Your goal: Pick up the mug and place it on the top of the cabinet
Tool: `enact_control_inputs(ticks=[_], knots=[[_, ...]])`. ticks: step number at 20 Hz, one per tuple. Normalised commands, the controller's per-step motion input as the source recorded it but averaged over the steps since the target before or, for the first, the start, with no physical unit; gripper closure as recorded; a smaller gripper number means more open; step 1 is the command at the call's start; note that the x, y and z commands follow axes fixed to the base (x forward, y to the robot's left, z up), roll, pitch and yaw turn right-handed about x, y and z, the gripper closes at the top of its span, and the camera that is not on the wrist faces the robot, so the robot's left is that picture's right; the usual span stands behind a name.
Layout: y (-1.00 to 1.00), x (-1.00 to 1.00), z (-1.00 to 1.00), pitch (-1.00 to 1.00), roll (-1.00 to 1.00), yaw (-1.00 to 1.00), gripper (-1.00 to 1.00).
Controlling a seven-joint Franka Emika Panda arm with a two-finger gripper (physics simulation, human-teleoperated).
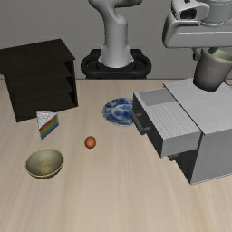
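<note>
A beige mug (215,70) is at the upper right of the exterior view, slightly tilted, over the far part of the grey cabinet's top (216,109). My gripper (209,53) comes down onto the mug's rim from above and is shut on it. Whether the mug's base touches the cabinet top or hangs just above it, I cannot tell. The gripper's white body covers part of the rim.
The grey cabinet's upper drawer (161,120) stands pulled out toward the left. A blue patterned plate (116,111) lies beside it. A black shelf unit (40,78), a cake slice (47,124), an orange ball (91,142) and an olive bowl (43,164) occupy the left half.
</note>
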Motion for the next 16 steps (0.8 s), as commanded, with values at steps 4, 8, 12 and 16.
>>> enact_control_inputs(ticks=[4,8,12,16], knots=[[0.25,-0.5,-0.25,0.0,0.0,0.0,1.0],[0.0,0.0,-0.75,0.0,0.0,0.0,-1.0],[0.0,0.0,0.0,0.0,0.0,0.0,-1.0],[0.0,0.0,0.0,0.0,0.0,0.0,-1.0]])
